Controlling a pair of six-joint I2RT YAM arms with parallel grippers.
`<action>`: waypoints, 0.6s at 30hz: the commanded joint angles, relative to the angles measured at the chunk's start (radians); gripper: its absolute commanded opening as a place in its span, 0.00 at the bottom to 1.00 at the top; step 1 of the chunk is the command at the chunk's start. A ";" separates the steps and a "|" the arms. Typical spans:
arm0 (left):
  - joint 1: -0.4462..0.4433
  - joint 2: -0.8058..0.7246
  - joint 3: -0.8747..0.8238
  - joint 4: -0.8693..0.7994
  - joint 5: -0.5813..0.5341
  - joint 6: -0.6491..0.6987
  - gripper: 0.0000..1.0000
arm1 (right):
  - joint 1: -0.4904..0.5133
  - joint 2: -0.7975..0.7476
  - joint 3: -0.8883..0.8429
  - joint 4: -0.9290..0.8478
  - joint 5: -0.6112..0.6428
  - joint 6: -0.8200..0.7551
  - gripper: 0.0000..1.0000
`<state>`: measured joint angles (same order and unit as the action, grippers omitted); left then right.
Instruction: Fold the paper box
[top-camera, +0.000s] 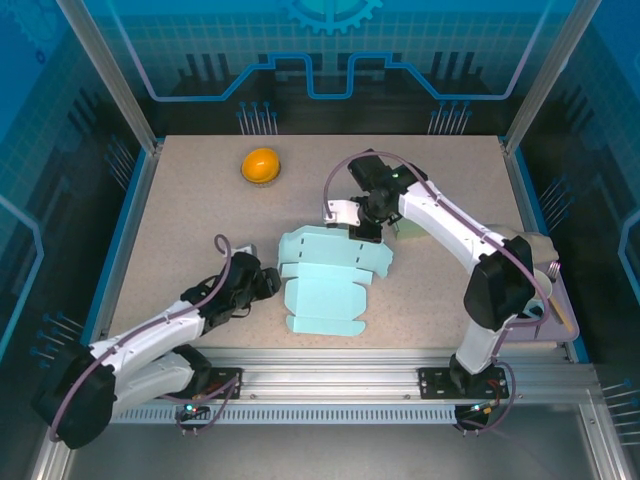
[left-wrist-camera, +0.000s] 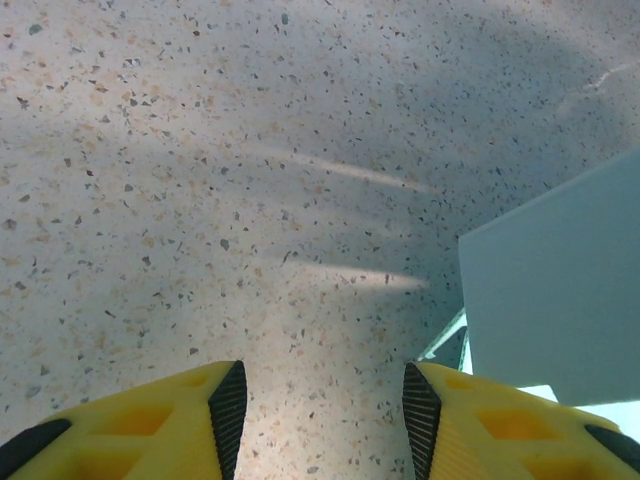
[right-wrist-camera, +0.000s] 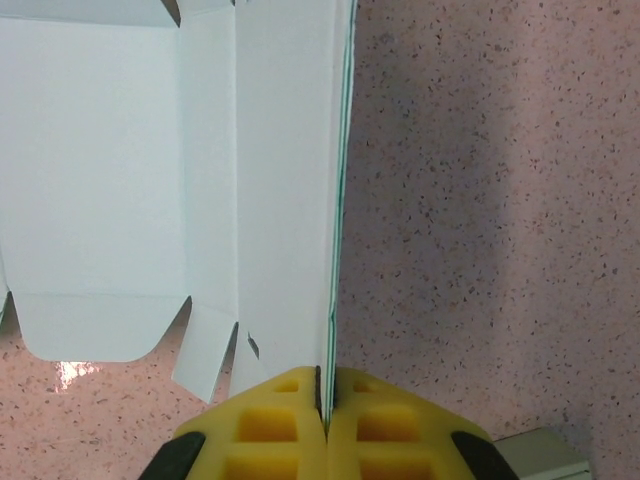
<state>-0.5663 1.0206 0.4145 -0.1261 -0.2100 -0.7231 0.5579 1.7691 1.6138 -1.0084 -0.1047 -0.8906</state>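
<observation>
The paper box (top-camera: 325, 285) is a pale teal die-cut sheet lying mostly flat in the middle of the table, its far panel folded over. My right gripper (top-camera: 366, 231) is shut on that far panel, and in the right wrist view the yellow fingers (right-wrist-camera: 290, 420) pinch the paper box's (right-wrist-camera: 280, 200) raised edge between them. My left gripper (top-camera: 268, 283) hovers above the table just left of the box, open with bare table between its fingertips (left-wrist-camera: 228, 405). A corner of the paper box (left-wrist-camera: 560, 290) lies to the right of them, apart from the pads.
An orange round object (top-camera: 261, 165) rests at the far left of the table. A pale green-white item (top-camera: 410, 230) lies behind my right forearm, and its corner (right-wrist-camera: 540, 455) peeks in beside the right fingers. Blue enclosure walls (top-camera: 120, 230) border the table.
</observation>
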 joint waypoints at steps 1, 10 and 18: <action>0.008 0.059 0.023 0.065 -0.019 0.030 0.48 | -0.018 0.018 -0.017 0.032 -0.053 -0.008 0.00; 0.010 0.055 0.064 -0.008 -0.157 0.039 0.48 | -0.041 0.029 -0.038 0.057 -0.086 -0.015 0.00; -0.025 -0.307 -0.021 0.194 0.046 0.174 0.46 | -0.056 0.081 -0.003 0.074 -0.017 0.051 0.00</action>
<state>-0.5716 0.7864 0.4328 -0.0555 -0.2512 -0.6266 0.5098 1.8206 1.5856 -0.9428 -0.1295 -0.8734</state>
